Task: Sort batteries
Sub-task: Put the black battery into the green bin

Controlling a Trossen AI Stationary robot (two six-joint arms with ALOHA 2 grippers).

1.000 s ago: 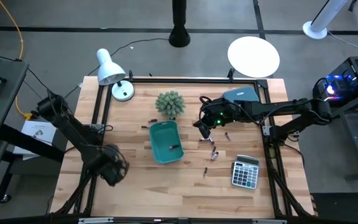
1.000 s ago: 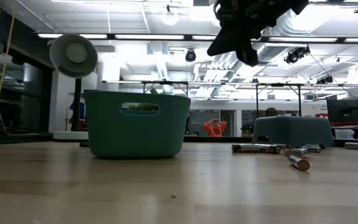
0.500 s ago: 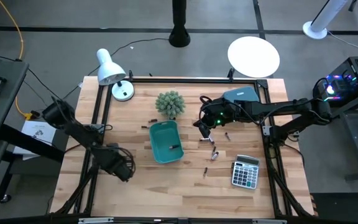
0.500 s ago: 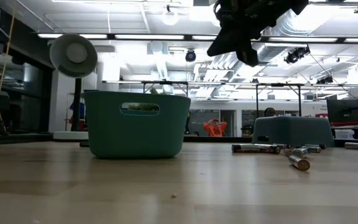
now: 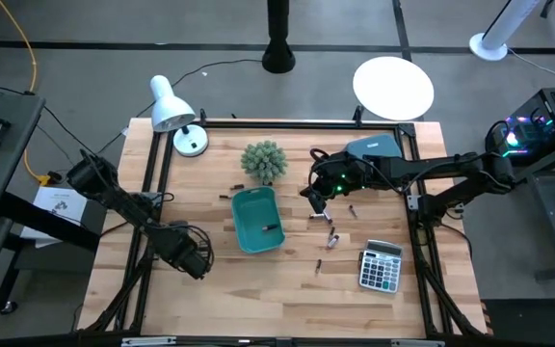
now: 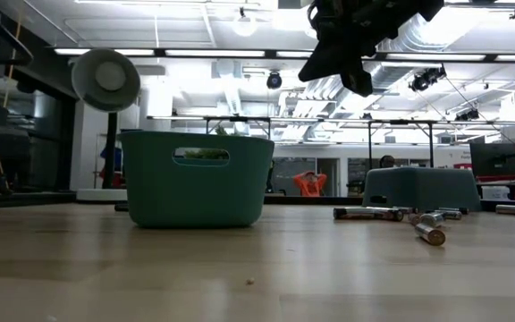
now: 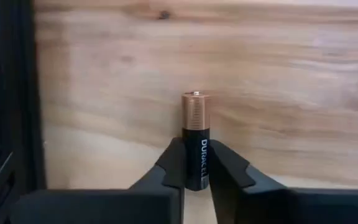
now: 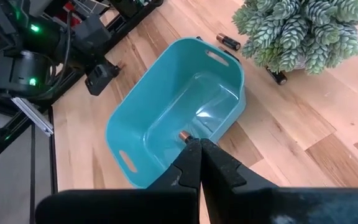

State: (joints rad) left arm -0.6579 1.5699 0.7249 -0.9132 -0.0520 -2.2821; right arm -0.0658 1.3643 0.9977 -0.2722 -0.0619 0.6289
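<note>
The left gripper [image 5: 193, 258] sits low over the bare wood at the table's left front, left of the teal tray [image 5: 242, 204]; in its wrist view its fingers [image 7: 173, 165] pinch a black-and-copper battery [image 7: 195, 140], copper end pointing away from the wrist, with only plank beneath it. The right gripper [image 5: 314, 199] hangs above the table just right of the tray; in the low view it shows high over the surface [image 6: 340, 55]; its wrist view shows the fingers [image 8: 191, 163] pressed close together on nothing, with the tray's open hollow lying below and beyond.

One battery lies inside the tray [image 5: 271, 228], near its right wall; loose batteries [image 5: 331, 238] are scattered on the wood right of the tray, between it and the grey calculator [image 5: 380, 267]; one more [image 5: 318, 265] lies nearer the front; two dark ones [image 8: 230, 42] lie by the spiky green plant [image 5: 263, 160], behind the tray. In the low view the tray's wall [image 6: 195, 183] stands at left and several batteries [image 6: 368, 213] lie at right in front of a second, grey-teal upturned tray [image 5: 372, 146].

A white desk lamp [image 5: 171, 111] stands at the back left corner; a white round disc [image 5: 393, 87] lies on the floor beyond the table's back edge; nothing stands between the right gripper and the tray below it.
</note>
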